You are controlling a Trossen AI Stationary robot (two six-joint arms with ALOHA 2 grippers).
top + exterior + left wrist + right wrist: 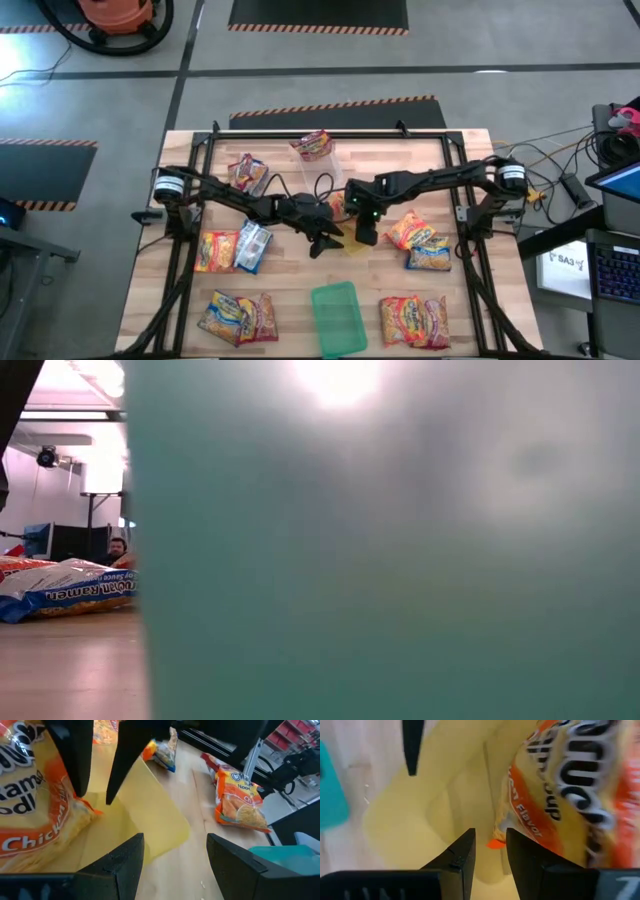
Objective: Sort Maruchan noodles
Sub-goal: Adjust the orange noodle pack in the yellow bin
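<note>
My right gripper (490, 839) is shut on an orange-yellow chicken noodle packet (560, 785) over the yellow tray (420, 810), at mid-table in the high view (365, 235). The left wrist view shows that packet (35, 815) and the tray (150, 805) under the right arm's fingers. My left gripper (175, 842) is open and touches nothing, just left of the tray (325, 242). Whether the packet rests on the tray floor does not show. My right gripper pinches the orange packet between its two fingers by an orange sealed edge at one corner (495, 842). The fingers (80, 780) come from above, pointing down into the tray. The rest of the packet spreads sideways from the hold, tilted over the yellow tray.
A green tray (338, 318) sits near the front edge and blocks most of the low view (400, 560). A clear tray holds a packet (313, 145) at the far side. Other packets lie at left (232, 250), front left (235, 318), front right (415, 320) and right (420, 242).
</note>
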